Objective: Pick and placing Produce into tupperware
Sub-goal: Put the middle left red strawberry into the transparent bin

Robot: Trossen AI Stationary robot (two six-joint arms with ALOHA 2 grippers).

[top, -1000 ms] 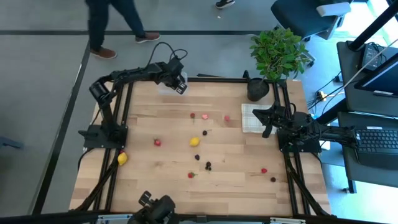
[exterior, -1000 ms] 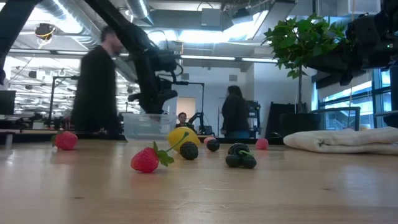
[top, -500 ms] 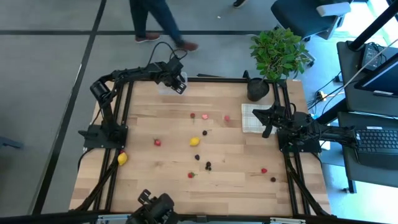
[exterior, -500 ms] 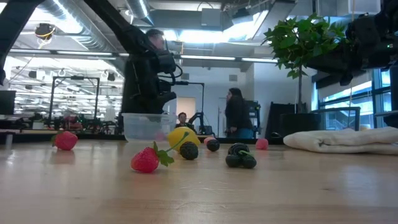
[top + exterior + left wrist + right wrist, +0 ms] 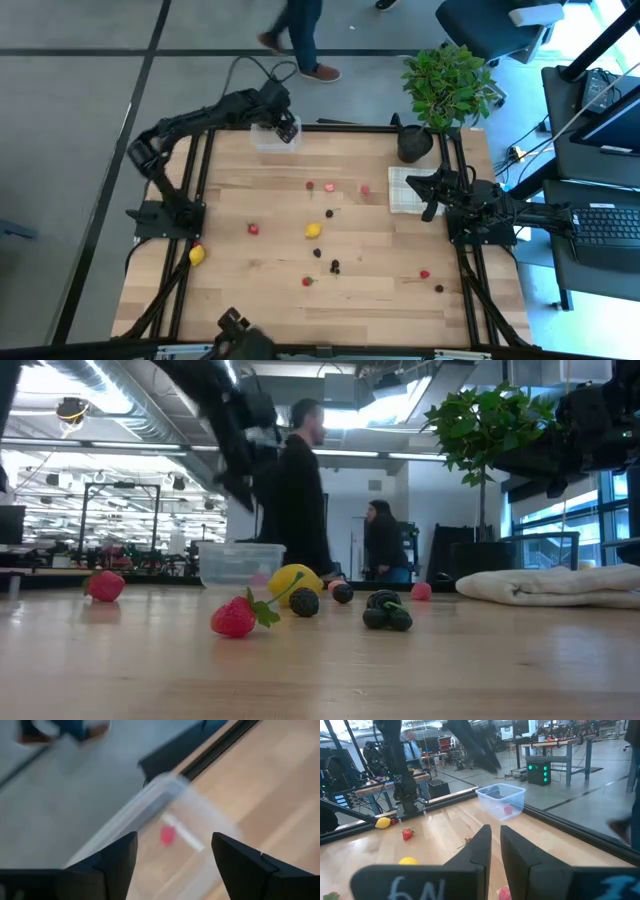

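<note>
The clear tupperware (image 5: 268, 138) stands on its base near the table's far edge, left of the middle. A red piece (image 5: 167, 836) lies inside it, also seen in the tupperware (image 5: 501, 800) from the right wrist. My left gripper (image 5: 173, 846) hangs open above the tub, touching nothing. Loose produce lies across the middle of the table: a lemon (image 5: 313, 229), a second yellow piece (image 5: 197, 256) by the left edge, red berries (image 5: 253, 229) and dark berries (image 5: 335, 267). My right gripper (image 5: 432, 192) waits shut at the table's right edge.
A white cloth (image 5: 402, 190) lies under my right gripper, and a black plant pot (image 5: 414, 143) stands at the far right corner. A person (image 5: 300, 500) walks past beyond the far edge. Bare wood lies between the tub and the scattered fruit.
My left gripper has risen from just over the tupperware to well above it, and the arm has drawn back a little toward the far left. The tub has stayed in place. A person behind the table has walked toward the right.
</note>
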